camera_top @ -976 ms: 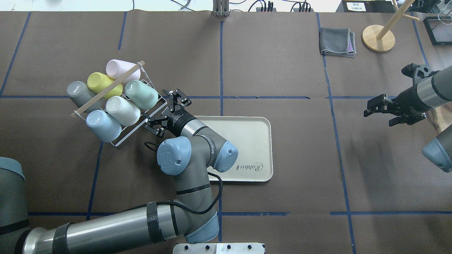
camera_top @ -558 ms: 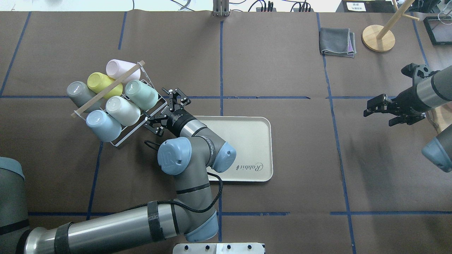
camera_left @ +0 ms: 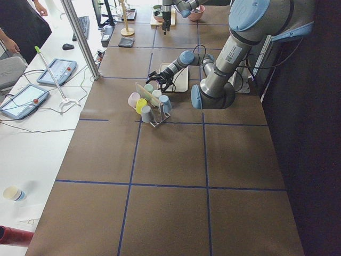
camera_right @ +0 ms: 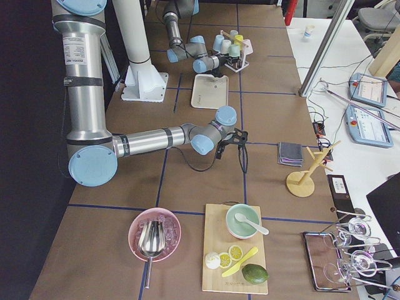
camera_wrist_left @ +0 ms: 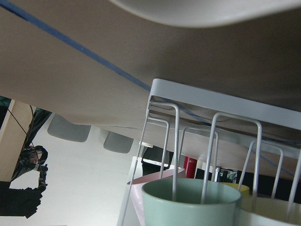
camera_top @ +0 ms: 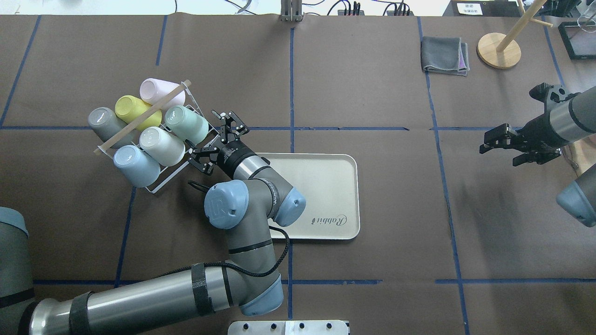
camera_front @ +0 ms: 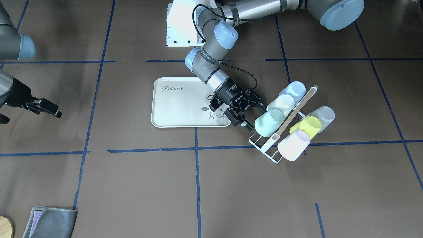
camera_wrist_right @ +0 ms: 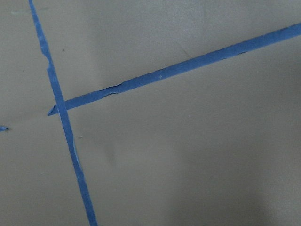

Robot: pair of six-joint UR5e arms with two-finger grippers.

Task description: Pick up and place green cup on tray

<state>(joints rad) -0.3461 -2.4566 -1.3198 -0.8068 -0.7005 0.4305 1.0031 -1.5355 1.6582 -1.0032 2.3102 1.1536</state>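
Left gripper (camera_top: 207,138) had crept forward and to the left since a second ago, closer to the rack; right arm hadn't budged. Left jaws were spread wide just off the mouth of the green cup (camera_top: 186,124), no contact that I could see. Green cup lay on its side in the white wire rack (camera_top: 154,188), left of centre in the overhead view, at the rack's right end, next to a cream cup (camera_top: 162,145). The rack also held a light blue cup (camera_top: 136,165), a grey cup (camera_top: 104,123), a yellow-green cup (camera_top: 132,109) and a pink cup (camera_top: 156,90), with a wooden bar (camera_top: 142,117) across the top. The left wrist view showed the green cup's rim at the bottom edge with rack wires over it.

The tray (camera_top: 335,195) sat flat at centre frame, just right of the rack, partly under the left arm.

The right gripper (camera_top: 499,151) hung at the right edge, fingers apart, holding nothing.

The table (camera_top: 372,93) was covered in brown paper with a grid of blue tape lines (camera_top: 292,83). A folded grey cloth (camera_top: 444,56) and a round wooden stand base (camera_top: 498,50) were in the upper right. The right-side view showed a white bench with tablets along the right edge.
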